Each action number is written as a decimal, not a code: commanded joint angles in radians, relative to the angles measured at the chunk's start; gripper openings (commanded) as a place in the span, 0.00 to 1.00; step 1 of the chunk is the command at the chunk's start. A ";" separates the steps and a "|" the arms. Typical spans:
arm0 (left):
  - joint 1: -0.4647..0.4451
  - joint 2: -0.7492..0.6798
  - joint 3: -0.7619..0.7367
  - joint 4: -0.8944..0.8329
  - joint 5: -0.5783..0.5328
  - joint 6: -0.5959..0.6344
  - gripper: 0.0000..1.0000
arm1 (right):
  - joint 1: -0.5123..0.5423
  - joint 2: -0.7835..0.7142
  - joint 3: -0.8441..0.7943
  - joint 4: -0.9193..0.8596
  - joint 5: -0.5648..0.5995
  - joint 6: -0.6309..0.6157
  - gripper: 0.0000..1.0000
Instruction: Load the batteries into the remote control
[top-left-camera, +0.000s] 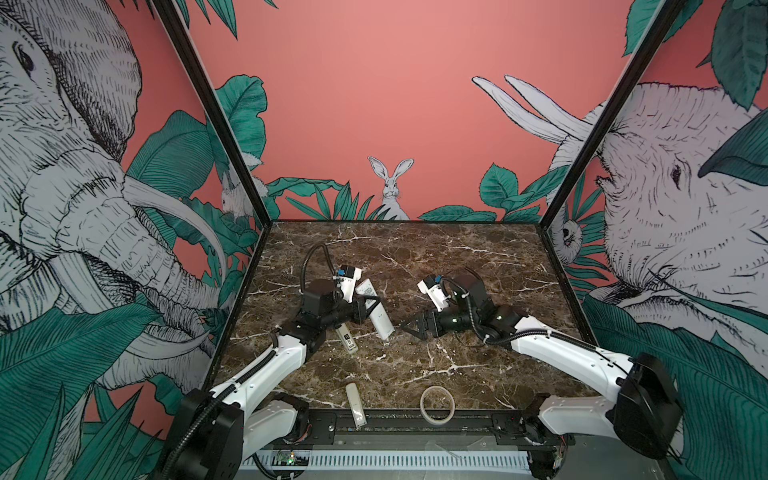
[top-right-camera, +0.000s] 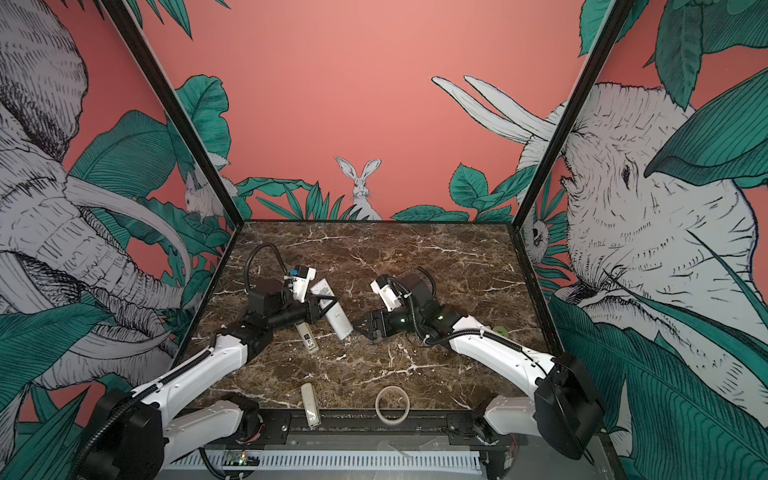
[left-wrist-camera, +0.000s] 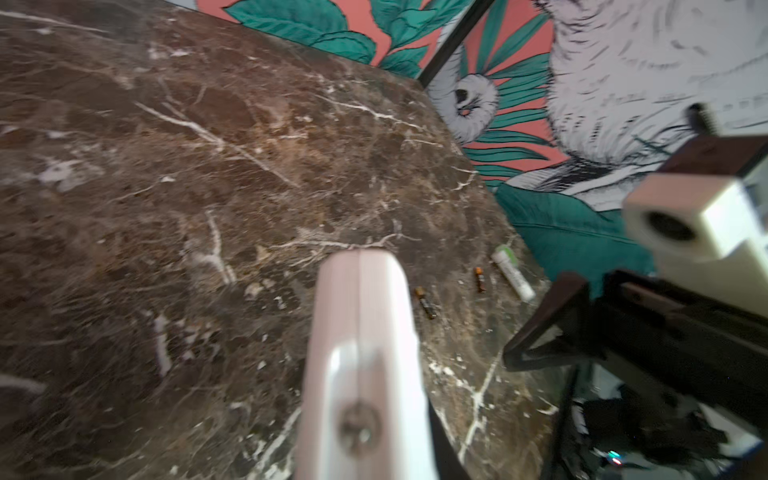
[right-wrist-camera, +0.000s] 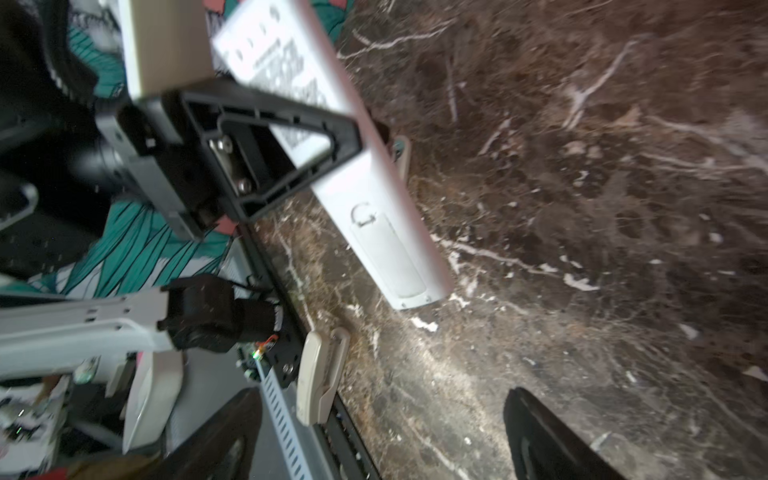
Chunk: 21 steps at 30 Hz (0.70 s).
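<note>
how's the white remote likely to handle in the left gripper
Probably stiff: the remote control looks like hard plastic. Its smooth shell might pivot, since the left gripper pinches it with a long end sticking out.

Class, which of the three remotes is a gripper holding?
The long white remote, in the left gripper; the labelled stick and cream remote lie loose.

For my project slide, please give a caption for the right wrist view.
Left hand grips the remote control, its back and closed battery cover in view.
</note>
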 joint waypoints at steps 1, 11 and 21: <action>-0.024 -0.001 -0.059 0.290 -0.192 0.002 0.00 | 0.027 0.055 -0.026 0.100 0.172 0.089 0.90; -0.085 0.144 -0.158 0.513 -0.249 -0.040 0.00 | 0.110 0.292 0.007 0.297 0.246 0.231 0.88; -0.134 0.193 -0.213 0.569 -0.351 -0.070 0.00 | 0.136 0.417 -0.057 0.545 0.312 0.433 0.75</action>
